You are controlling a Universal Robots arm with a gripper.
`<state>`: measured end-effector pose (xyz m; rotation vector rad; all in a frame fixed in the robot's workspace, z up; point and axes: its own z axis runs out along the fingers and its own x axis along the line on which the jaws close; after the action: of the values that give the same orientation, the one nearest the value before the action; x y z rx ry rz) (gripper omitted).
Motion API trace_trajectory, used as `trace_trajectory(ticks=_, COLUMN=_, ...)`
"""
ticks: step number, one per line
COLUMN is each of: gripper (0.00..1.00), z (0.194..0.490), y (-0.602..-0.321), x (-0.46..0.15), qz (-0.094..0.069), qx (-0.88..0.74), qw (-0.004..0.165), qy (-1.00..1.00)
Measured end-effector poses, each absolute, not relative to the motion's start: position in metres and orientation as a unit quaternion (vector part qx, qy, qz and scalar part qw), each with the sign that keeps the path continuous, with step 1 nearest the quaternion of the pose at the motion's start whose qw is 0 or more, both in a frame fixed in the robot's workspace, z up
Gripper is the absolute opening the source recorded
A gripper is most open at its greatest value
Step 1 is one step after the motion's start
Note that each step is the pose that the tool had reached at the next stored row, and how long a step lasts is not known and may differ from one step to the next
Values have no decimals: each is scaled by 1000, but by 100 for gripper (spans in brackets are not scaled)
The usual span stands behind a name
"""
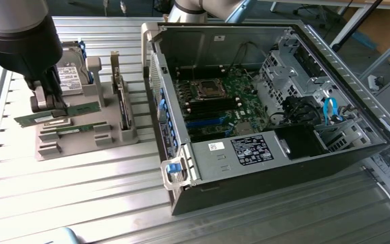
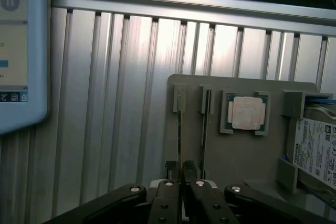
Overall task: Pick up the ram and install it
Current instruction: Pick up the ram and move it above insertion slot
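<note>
At the grey holder on the desk, with the gripper clamped shut on the ram, best lift level and straight, clear of the slot walls.

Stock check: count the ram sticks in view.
2. The first ram stick is clamped in the claw over the gray holder; the second ram stick lies in a slot beside it. More may hide inside the computer case.
</note>
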<state>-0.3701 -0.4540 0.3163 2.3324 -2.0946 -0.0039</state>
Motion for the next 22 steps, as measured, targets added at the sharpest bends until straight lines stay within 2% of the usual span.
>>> trace_trajectory(ticks=22, gripper=14, z=339, y=-454, x=-370, qz=-1, qx=744, qw=3, qy=-668)
